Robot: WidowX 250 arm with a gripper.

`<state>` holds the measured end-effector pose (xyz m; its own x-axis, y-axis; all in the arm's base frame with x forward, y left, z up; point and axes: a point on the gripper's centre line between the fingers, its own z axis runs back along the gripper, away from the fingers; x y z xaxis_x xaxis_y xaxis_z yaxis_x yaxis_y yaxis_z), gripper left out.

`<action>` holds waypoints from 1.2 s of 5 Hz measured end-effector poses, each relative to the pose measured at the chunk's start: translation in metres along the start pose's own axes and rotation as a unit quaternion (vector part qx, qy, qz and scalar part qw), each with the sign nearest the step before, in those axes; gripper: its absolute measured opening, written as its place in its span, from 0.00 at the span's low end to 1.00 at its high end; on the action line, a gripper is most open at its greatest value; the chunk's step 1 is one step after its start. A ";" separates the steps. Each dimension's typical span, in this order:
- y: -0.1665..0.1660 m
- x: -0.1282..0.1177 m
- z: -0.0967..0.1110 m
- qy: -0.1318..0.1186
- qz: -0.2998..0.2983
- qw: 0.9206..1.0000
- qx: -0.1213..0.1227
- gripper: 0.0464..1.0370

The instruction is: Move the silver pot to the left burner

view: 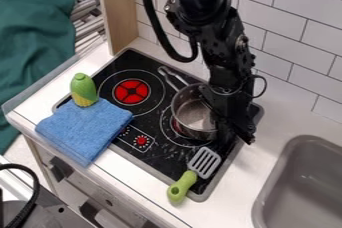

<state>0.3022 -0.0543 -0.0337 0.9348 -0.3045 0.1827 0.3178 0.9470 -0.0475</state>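
- The end effector (238, 133) hangs at the right side of the silver pot (194, 113) in the camera view, low over the right part of the black stove (182, 153).
- Whether it is open or closed cannot be told, since its dark parts blend with the arm and the stove.
- It overlaps the pot's right rim in the view; whether it touches or grips that rim cannot be made out.
- The silver pot sits upright over the right burner (168, 127), its handle pointing up and to the left, toward the tiled wall (288, 47).
- The left burner (131, 91) has a red center and bears no pot.
- Below the pot in the view, a spatula (204, 162) lies with its slotted head on the stove and its green handle pointing toward the front edge.
- A blue cloth (83, 128) lies across the stove's left front corner and the surface (208, 213), with a toy corn cob (83, 90) upright at its upper edge.
- A gray sink (266, 194) is set in at the right.
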 end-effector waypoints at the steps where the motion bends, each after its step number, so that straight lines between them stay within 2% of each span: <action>1: -0.003 0.014 0.019 -0.052 0.020 0.998 0.002 0.02; 2: 0.010 0.022 0.036 -0.080 0.061 0.995 0.021 0.01; 3: 0.046 0.028 0.045 -0.099 0.119 0.987 0.035 0.01; 5: 0.127 0.031 0.042 -0.088 0.229 0.967 0.066 0.01; 6: 0.152 0.031 0.040 -0.083 0.246 0.963 0.075 0.01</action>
<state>0.3730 0.0842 0.0036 0.9241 0.1940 0.3293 -0.1954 0.9803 -0.0291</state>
